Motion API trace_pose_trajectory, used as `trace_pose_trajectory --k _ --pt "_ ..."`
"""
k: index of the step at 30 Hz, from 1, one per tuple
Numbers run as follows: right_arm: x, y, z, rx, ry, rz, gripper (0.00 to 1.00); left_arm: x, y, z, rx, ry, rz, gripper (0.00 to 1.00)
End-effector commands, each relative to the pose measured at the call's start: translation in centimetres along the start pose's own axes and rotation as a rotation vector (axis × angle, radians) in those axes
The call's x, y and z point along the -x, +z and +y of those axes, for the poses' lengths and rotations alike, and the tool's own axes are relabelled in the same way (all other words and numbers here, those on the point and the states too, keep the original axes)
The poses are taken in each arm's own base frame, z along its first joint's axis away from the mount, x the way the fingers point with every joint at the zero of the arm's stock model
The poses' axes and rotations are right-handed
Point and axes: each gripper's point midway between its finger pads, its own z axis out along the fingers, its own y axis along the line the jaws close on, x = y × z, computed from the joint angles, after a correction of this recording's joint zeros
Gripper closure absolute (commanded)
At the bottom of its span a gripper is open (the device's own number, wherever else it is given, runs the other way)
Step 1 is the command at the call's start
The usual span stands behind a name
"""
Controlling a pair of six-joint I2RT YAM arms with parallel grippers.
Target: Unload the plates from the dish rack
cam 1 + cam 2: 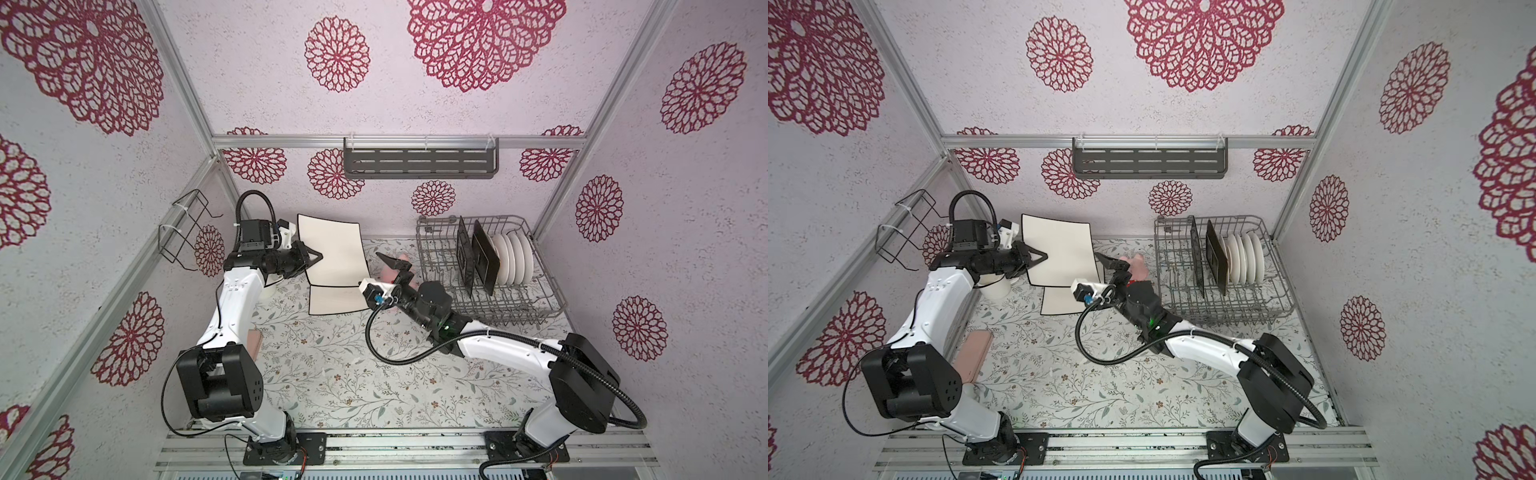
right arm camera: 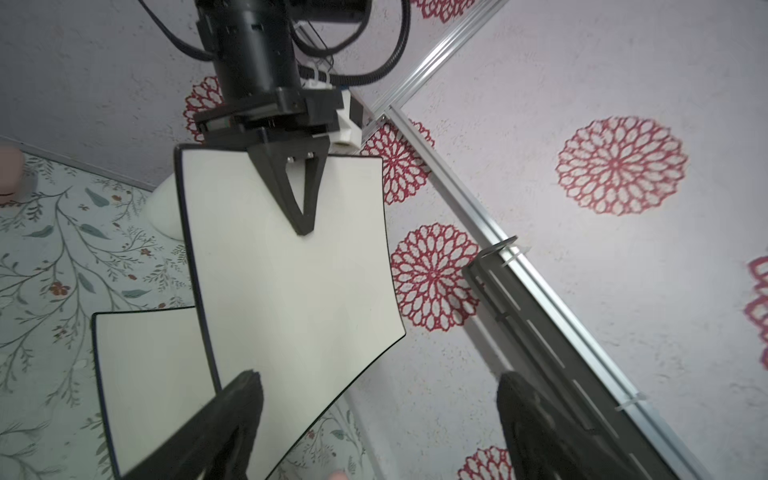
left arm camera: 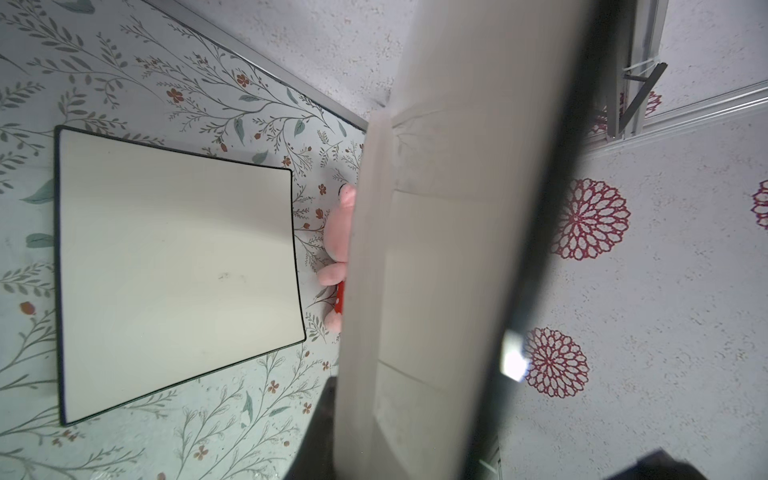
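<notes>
My left gripper (image 1: pixel 316 257) is shut on a cream square plate (image 1: pixel 332 249) with a dark edge and holds it tilted above the table; in the left wrist view this plate (image 3: pixel 436 249) shows almost edge-on. A second cream plate (image 1: pixel 336 300) lies flat on the table just below it. My right gripper (image 1: pixel 395 266) stands open just to the right of the held plate (image 2: pixel 291 291), and its jaws grip nothing. The grey wire dish rack (image 1: pixel 548 291) at the back right holds two dark square plates (image 1: pixel 485 259) upright, with a row of white round plates (image 1: pixel 513 257) beside them.
A pink plush toy (image 1: pixel 1139 268) lies between the right gripper and the rack. A white mug (image 1: pixel 994 289) sits under the left arm, and a pink flat object (image 1: pixel 971 353) lies near the left wall. A dark slotted shelf (image 1: pixel 419 163) hangs on the back wall. A black wire holder (image 1: pixel 183 232) hangs on the left wall.
</notes>
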Motion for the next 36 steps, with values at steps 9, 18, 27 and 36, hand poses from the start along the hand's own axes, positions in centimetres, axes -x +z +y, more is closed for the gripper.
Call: trace_pose_trajectory --k 9,18,27,36 --pt "-4.6 2.1 -4.8 0.213 0.672 -0.005 0.17 1.4 -0.6 -1.9 -0.123 0.134 -0.046 1.0" --pt "-6.7 3.6 -5.7 0.295 0.88 -0.045 0.21 1.3 0.6 0.0 -0.146 0.125 -0.033 1.0" --pt "-9.1 4.9 -5.1 0.33 0.936 -0.019 0.24 1.5 2.4 2.6 -0.124 0.1 0.018 1.0" --pt "-11.3 6.0 -4.6 0.338 0.957 0.01 0.25 1.5 4.3 5.0 -0.127 0.075 0.088 1.0"
